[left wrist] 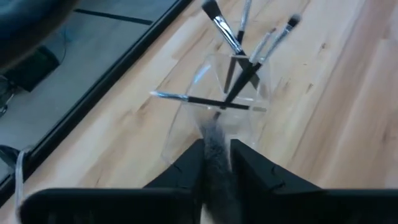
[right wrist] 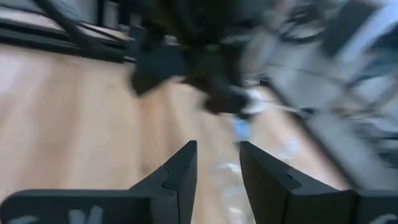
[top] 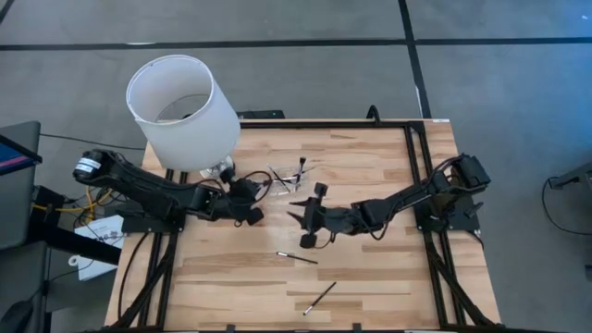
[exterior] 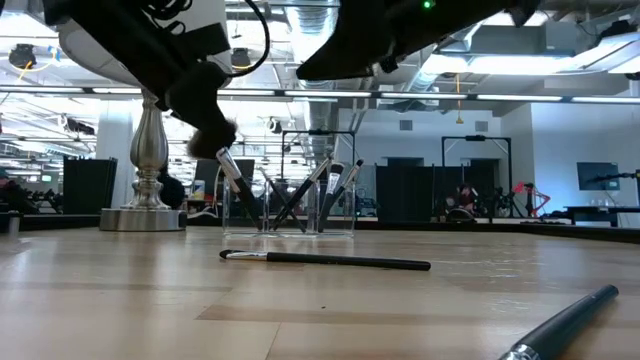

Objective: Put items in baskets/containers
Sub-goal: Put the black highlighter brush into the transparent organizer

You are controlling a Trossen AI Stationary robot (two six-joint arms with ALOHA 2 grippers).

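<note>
- Brushes (exterior: 300,195) stood leaning at crossed angles in the clear holder (exterior: 290,215), which we saw on the table's (top: 370,268) far half, just to the right of the lamp (top: 180,111).
- In the left wrist view we saw several brushes (left wrist: 242,43) with their tips sticking up out of the holder (left wrist: 217,99) and one lying across its rim.
- One brush (left wrist: 214,149) sat bristle-end up between the left gripper's (left wrist: 216,163) fingers (left wrist: 186,168), right at the holder's near wall; the jaws stood narrowly parted around it, and we could not tell whether they gripped it or had let go.
- From the low view, that brush (exterior: 232,175) slanted down from the left gripper (exterior: 205,130) towards the holder.
- The left gripper (top: 248,199) hung just beside the holder (top: 287,180) in the high view.
- Two more brushes lay flat on the wood nearer the front: one (top: 296,257) around the middle, another (top: 319,298) closer to the front edge, well apart from the holder.
- In the low view, the farther of these (exterior: 325,260) lay crosswise in front of the holder, and the other (exterior: 570,325) showed at the lower corner.
- The right gripper (top: 310,217) hovered over the table's middle, near the holder; its jaws (right wrist: 217,171) stood partly open with nothing between them.
</note>
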